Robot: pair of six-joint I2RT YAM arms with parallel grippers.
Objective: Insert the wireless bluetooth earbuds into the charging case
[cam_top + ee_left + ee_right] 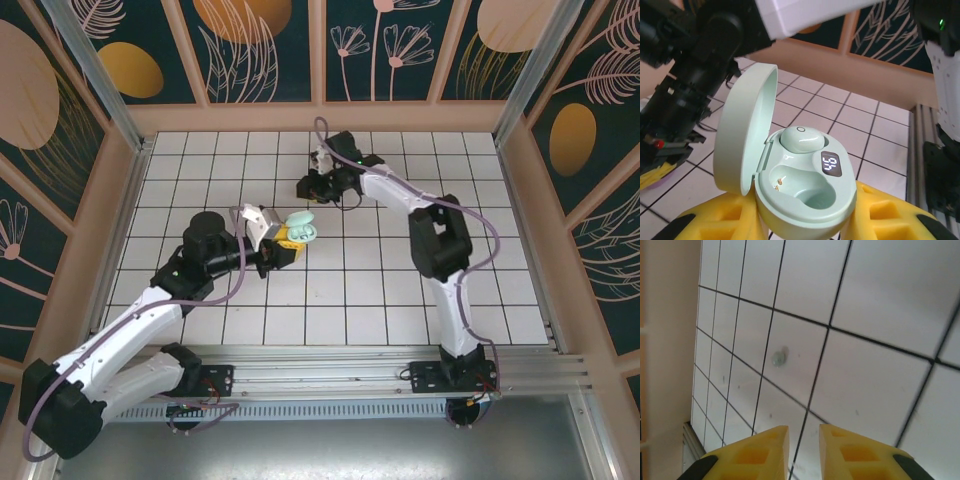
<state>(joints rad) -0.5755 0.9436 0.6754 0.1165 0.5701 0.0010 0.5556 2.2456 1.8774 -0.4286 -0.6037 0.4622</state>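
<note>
My left gripper [805, 227] is shut on a mint green charging case [805, 195], yellow fingers [715, 222] pressing its sides. The lid [742, 130] stands open to the left. One mint earbud [801, 140] sits in the far slot; the near slot [807, 187] is empty and the display reads 46. From above, the case [302, 230] hovers over the table's middle. A second small mint bud [777, 359] lies on a white tile ahead of my right gripper [804, 440], which is open with nothing between its fingers. The pink buds are out of view.
The white tiled floor [400, 290] is walled by pink-framed patterned panels [320, 110]. My right gripper [306, 187] reaches low near the back centre, its arm [440, 240] bent across the right half. A metal rail [330, 365] runs along the near edge.
</note>
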